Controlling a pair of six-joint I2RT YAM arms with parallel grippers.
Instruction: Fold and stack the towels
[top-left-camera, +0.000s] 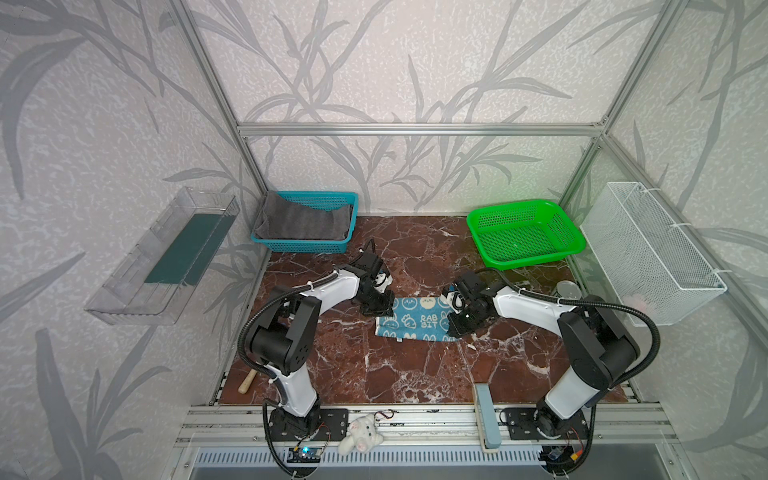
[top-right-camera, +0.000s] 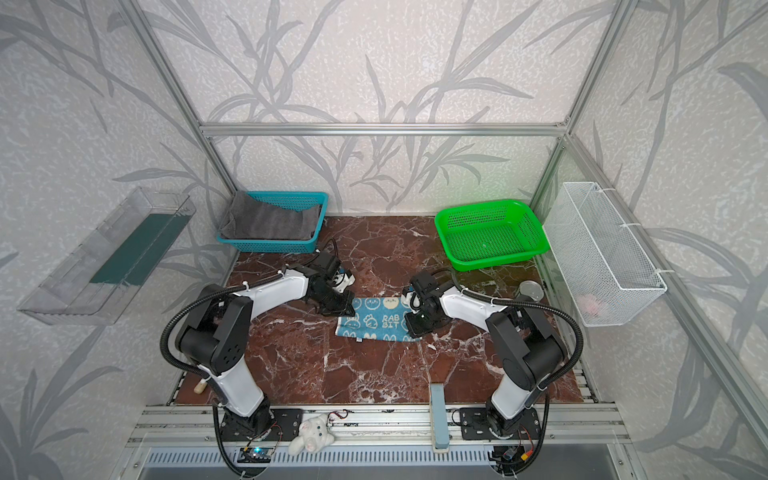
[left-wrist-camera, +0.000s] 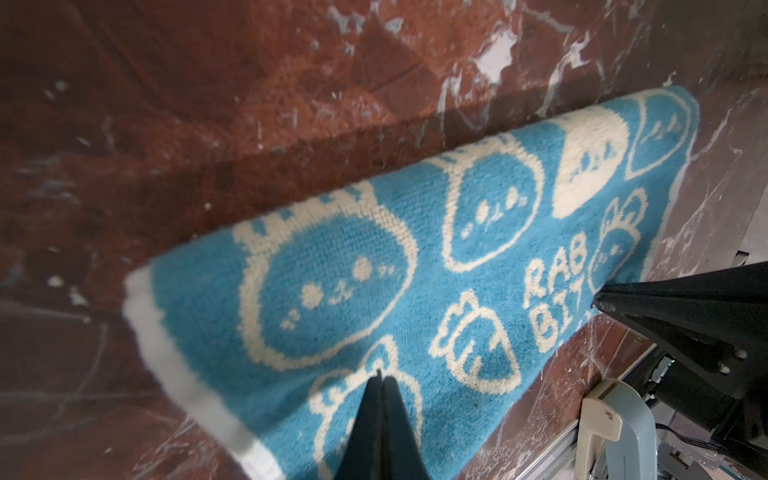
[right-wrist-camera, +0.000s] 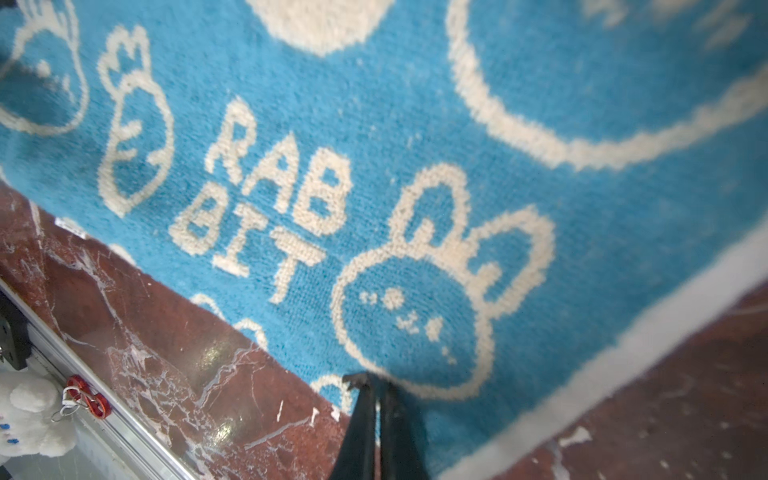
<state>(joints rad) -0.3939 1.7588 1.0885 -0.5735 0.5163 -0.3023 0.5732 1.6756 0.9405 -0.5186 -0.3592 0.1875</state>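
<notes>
Arms leaned low over teal bunny towel (top-left-camera: 415, 318), left pincer (left-wrist-camera: 379, 375) closed at one end, right pincer (right-wrist-camera: 372, 379) closed opposite.

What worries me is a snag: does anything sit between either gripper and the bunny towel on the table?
Nothing visible does. The left gripper and the right gripper, fingers shut, are both right at the bunny towel, with only its cloth at their tips. Whether they actually touch it I cannot tell.
</notes>
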